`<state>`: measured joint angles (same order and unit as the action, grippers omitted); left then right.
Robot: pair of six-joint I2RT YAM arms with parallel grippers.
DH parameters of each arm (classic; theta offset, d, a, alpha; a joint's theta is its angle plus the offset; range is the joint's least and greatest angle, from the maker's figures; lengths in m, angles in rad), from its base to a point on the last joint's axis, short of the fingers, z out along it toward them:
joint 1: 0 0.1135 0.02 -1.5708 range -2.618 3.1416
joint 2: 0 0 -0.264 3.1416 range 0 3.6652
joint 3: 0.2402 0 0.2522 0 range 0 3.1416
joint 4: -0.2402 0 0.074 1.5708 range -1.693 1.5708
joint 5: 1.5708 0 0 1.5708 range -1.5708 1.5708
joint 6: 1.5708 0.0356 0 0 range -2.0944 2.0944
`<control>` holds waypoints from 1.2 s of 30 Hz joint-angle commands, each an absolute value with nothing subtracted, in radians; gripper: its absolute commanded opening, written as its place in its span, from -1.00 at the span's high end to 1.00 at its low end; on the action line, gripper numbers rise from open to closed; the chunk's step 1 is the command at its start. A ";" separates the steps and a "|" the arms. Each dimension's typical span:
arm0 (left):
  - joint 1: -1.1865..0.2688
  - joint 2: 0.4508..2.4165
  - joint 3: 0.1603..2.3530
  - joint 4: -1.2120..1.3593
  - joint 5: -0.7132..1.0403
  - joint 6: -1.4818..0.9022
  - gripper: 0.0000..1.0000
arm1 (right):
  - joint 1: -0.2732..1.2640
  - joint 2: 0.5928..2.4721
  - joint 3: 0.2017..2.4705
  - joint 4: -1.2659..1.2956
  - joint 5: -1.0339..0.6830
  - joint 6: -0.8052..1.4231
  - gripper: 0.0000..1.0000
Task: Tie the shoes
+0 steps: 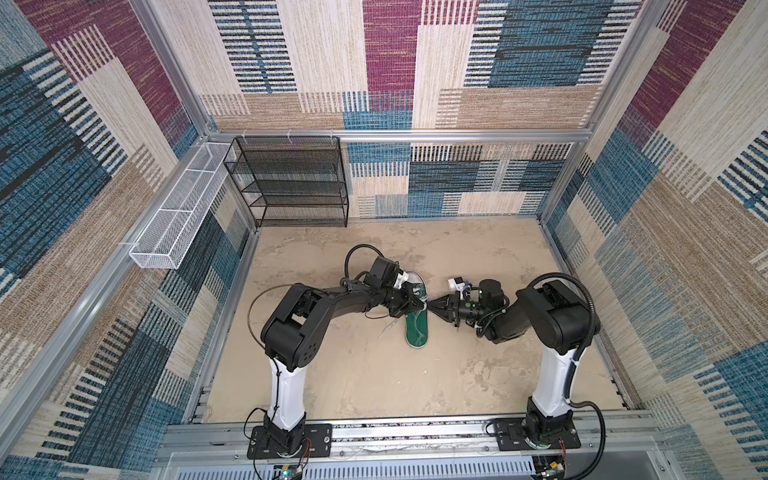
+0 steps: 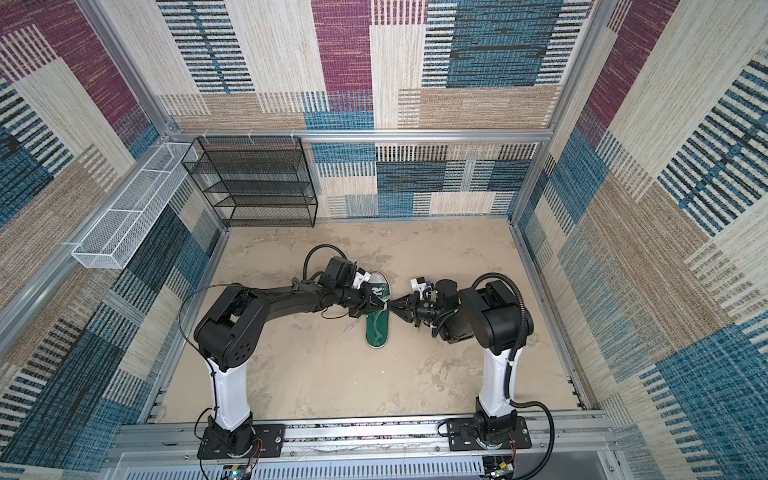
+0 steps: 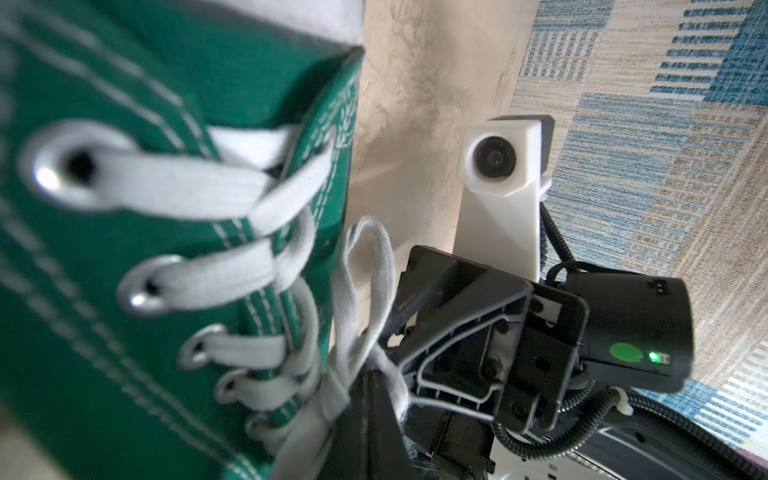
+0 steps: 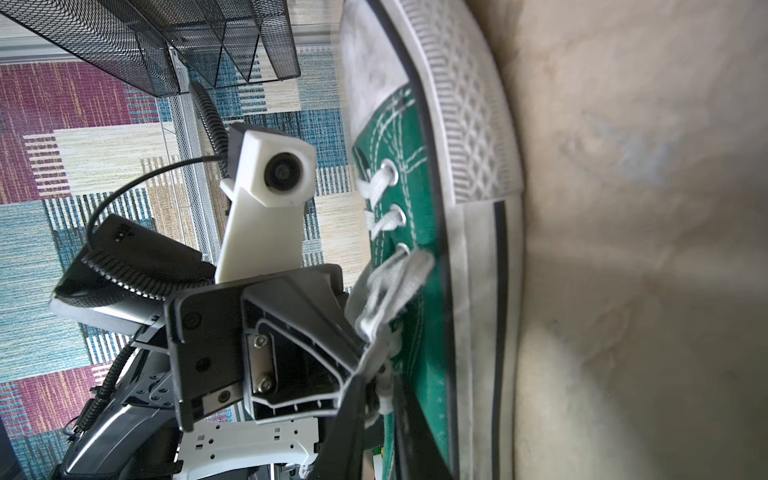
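Note:
The green canvas shoe [image 1: 417,328] [image 2: 377,330] lies on the sandy floor with its white toe cap pointing away from the arm bases. My left gripper [image 1: 419,305] [image 2: 383,305] hovers over the lace rows, shut on a whitish lace [image 3: 332,390] that wraps round its tips [image 3: 368,382]. From the opposite side my right gripper [image 1: 430,306] [image 2: 393,306] meets it tip to tip. Its dark fingers [image 4: 347,419] are pinched on a bit of lace [image 4: 384,401], seen at the right gripper [image 4: 380,386]. A lace loop [image 3: 370,257] [image 4: 395,282] stands up beside the eyelets.
A black mesh shelf rack [image 1: 291,183] stands against the back wall at the left. A white mesh basket [image 1: 178,216] hangs on the left wall. A loose lace end [image 1: 386,328] trails on the floor left of the shoe. Aluminium frame rails border the floor.

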<state>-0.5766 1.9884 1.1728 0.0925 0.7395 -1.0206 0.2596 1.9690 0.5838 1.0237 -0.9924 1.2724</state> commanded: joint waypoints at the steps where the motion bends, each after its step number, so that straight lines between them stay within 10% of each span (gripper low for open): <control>1: -0.577 1.987 1.158 0.185 0.762 -1.064 0.96 | 0.261 1.973 0.580 1.096 -1.014 1.308 0.73; 36: -0.567 1.982 1.122 0.244 0.781 -1.100 0.98 | 0.260 1.987 0.554 1.213 -0.985 1.405 0.56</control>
